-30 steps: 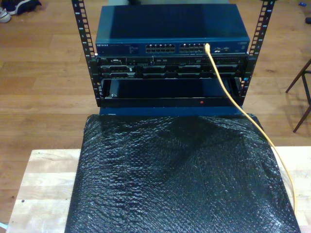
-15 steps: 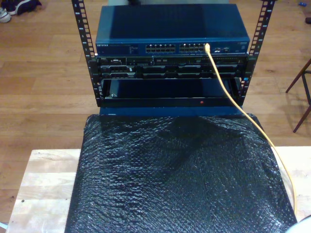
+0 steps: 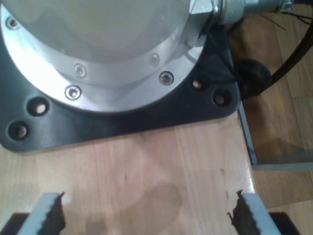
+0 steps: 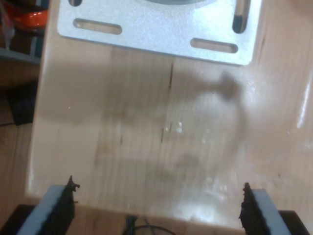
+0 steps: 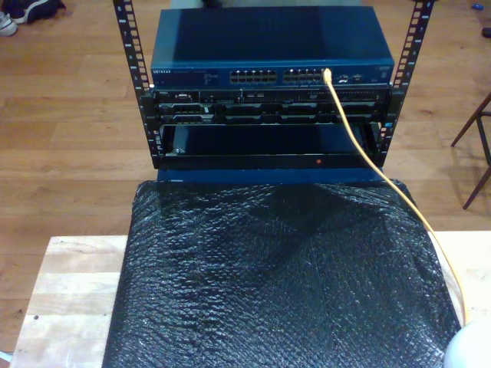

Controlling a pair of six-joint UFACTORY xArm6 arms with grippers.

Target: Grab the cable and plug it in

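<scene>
One cable [image 5: 381,178]: yellow-orange, long axis running from a port on the blue switch [image 5: 272,46] in the rack down across the black-covered worktop [image 5: 276,284] toward the exterior view's lower right. My first gripper [image 3: 146,215] and my second gripper [image 4: 159,208]: two, each spread wide and empty above bare wood by an arm's mounting plate; nearer arm cannot be told.

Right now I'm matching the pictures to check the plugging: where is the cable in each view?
Exterior view: the cable runs from a port on the switch down past the black cover, along the exterior view's right.
First wrist view: my first gripper, open, over the wooden table by a black base plate.
Second wrist view: my second gripper, open, over the table by a metal plate.
Shared landmark: the table.
</scene>
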